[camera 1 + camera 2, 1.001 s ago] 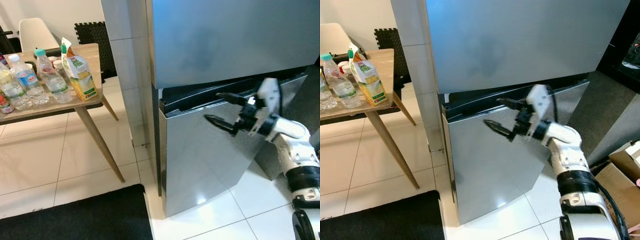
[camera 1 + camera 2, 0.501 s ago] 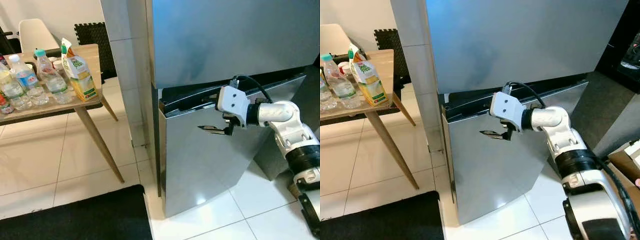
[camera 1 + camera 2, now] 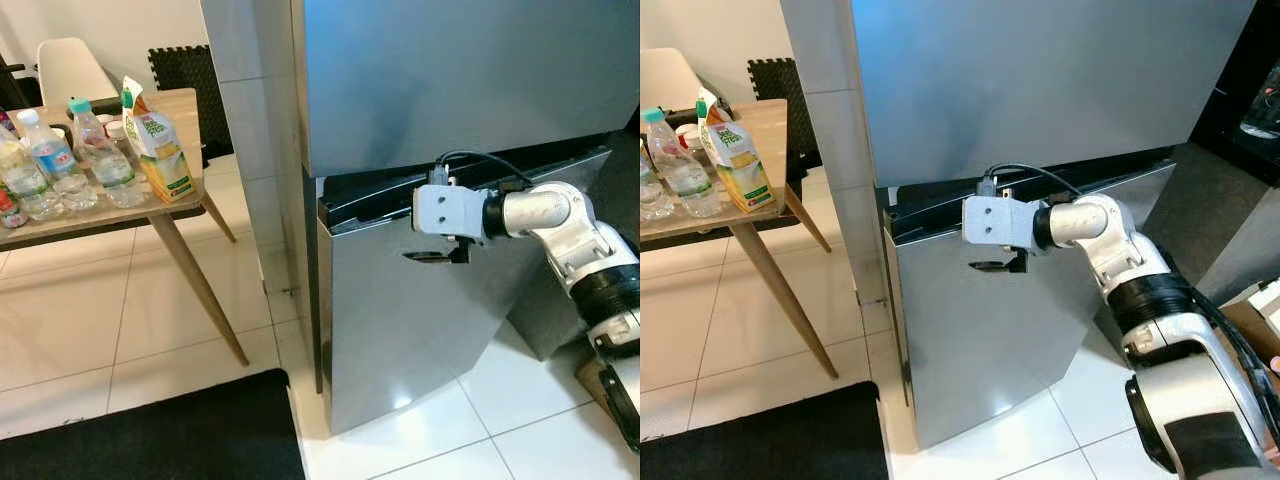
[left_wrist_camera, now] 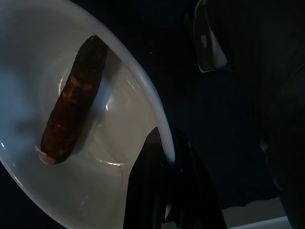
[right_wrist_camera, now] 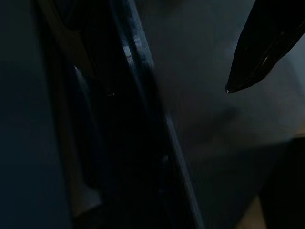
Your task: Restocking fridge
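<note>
Right gripper (image 3: pixel 428 256) at fridge (image 3: pixel 420 300) lower door, fingers' state unclear; left gripper (image 4: pixel 164 191) grasped plate (image 4: pixel 86 143) rim; door-opening step; next: hook door top edge and pull

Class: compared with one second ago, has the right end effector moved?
Yes. The right end effector has shifted toward the robot's left along the lower fridge door, toward its left edge.
</note>
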You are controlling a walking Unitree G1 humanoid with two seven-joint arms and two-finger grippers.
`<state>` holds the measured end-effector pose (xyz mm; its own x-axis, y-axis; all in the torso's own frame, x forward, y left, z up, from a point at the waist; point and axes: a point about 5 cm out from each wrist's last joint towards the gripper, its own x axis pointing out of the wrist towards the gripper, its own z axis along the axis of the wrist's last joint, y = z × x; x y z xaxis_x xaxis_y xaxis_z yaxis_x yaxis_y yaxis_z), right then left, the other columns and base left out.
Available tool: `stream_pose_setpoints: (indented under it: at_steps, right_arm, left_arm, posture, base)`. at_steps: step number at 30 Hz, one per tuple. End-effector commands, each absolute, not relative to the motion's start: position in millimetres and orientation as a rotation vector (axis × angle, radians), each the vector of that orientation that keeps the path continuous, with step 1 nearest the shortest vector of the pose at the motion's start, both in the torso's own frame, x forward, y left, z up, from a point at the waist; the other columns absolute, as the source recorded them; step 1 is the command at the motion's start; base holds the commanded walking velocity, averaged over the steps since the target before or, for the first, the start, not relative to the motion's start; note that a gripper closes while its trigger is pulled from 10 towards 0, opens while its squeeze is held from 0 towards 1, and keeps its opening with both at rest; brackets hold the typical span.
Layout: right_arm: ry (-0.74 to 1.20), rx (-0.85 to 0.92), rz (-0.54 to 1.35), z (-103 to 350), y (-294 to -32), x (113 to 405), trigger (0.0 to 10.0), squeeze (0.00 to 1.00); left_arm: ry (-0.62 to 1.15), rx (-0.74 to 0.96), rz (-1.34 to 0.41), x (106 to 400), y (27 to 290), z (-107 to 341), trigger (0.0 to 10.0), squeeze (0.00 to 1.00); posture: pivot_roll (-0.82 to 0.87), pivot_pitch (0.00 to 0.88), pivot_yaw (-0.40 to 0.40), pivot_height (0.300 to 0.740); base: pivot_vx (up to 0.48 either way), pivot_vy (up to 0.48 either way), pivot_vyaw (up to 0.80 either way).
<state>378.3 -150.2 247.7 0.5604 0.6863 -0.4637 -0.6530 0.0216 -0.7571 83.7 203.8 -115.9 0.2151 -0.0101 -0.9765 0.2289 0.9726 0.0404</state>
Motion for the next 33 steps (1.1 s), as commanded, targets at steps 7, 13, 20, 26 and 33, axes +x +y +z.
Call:
stream_pose_setpoints:
  at_steps: [7,13,20,26,33]
  right_arm:
    - [-0.016,-1.236,1.138,243,-139,374,10.0,0.00]
    - [0.084,-1.313,1.303,231,-145,363,10.0,0.00]
    - [0.172,-1.354,1.382,225,-155,357,10.0,0.00]
    - [0.110,-1.304,1.393,234,-153,356,10.0,0.00]
    - [-0.023,-1.193,1.345,252,-141,363,10.0,0.00]
  left_arm:
    - [1.299,0.119,-0.201,94,184,-116,10.0,0.00]
    - [1.303,0.119,-0.202,93,183,-116,10.0,0.00]
    - [1.303,0.119,-0.204,93,183,-116,10.0,0.00]
    - [1.304,0.121,-0.206,93,182,-116,10.0,0.00]
    - [1.301,0.122,-0.204,94,183,-116,10.0,0.00]
  posture:
    - [-0.08,0.000,-0.036,0.740]
    - [-0.09,0.000,-0.042,0.740]
    - [-0.09,0.000,-0.046,0.740]
    - [-0.09,0.000,-0.047,0.740]
    - [-0.09,0.000,-0.045,0.740]
  base:
    - [0.000,0.000,0.00]
    - [0.000,0.000,0.00]
    - [0.000,0.000,0.00]
    - [0.000,0.000,0.00]
    - [0.000,0.000,0.00]
